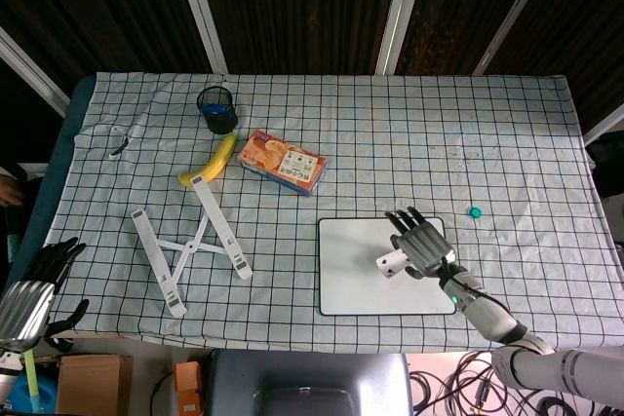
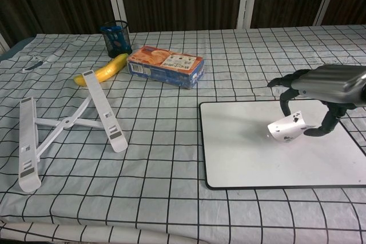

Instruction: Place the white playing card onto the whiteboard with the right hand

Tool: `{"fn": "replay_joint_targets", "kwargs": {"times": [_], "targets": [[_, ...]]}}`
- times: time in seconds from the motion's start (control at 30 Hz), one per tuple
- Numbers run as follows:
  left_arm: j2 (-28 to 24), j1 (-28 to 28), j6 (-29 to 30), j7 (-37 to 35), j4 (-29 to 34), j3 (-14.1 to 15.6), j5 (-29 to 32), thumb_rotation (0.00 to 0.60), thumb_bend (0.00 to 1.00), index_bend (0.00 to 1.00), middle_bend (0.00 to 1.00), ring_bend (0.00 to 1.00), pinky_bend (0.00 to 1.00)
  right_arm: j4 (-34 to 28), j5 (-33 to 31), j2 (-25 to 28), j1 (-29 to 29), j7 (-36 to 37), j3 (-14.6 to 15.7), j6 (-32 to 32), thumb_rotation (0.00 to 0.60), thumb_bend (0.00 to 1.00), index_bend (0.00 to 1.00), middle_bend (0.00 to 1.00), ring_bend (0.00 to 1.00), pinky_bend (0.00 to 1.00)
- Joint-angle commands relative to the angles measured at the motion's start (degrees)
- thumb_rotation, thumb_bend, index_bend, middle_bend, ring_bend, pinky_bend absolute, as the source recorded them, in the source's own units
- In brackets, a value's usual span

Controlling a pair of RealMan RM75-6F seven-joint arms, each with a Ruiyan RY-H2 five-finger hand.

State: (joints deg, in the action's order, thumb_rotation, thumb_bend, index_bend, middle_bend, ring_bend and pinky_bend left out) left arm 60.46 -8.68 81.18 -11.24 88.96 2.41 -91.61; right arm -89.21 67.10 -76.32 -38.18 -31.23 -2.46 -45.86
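Chest view: your right hand (image 2: 320,92) is pinching the white playing card (image 2: 287,127) above the whiteboard (image 2: 246,152), so releasing this high is risking it fluttering off.

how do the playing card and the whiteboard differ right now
The playing card is small, bent and pinched in the right hand, tilted above the surface; the whiteboard is much larger, lies flat on the table and touches neither hand. The card shows a black suit mark; the board is blank with a dark rim. Both are white.
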Motion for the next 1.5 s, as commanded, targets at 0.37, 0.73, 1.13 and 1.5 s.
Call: {"fn": "replay_joint_targets", "kwargs": {"times": [0.37,0.73,1.13,1.5], "targets": [[0.0,0.0,0.0,-0.5,-0.1,0.0,-0.2,0.6,0.36,0.0,0.0,0.0,0.0,-0.6,-2.0,0.8,0.1,-2.3,2.5,-0.8,0.6,0.22,0.23,0.0,0.0,0.0],[-0.1,0.0,0.1,-0.8,-0.3,0.2,-0.6,0.6,0.36,0.0,0.0,0.0,0.0,6.5,-3.8,2.9,2.1,5.5,0.1,-4.0,0.6,0.22,0.24,0.0,0.0,0.0],[0.2,-0.9,-1.7,-0.1,-0.1,0.1,-0.3,0.6,0.36,0.0,0.0,0.0,0.0,28.9,-8.4,-4.9,1.6,11.1,-1.0,3.1,0.6,0.22,0.34,0.0,0.0,0.0],[0.3,-1.2,-2.5,0.8,0.1,-0.1,0.5,0.6,0.36,0.0,0.0,0.0,0.0,46.0,-2.9,-13.2,0.6,20.3,-0.9,8.4,0.6,0.22,0.38,0.0,0.0,0.0]]}}
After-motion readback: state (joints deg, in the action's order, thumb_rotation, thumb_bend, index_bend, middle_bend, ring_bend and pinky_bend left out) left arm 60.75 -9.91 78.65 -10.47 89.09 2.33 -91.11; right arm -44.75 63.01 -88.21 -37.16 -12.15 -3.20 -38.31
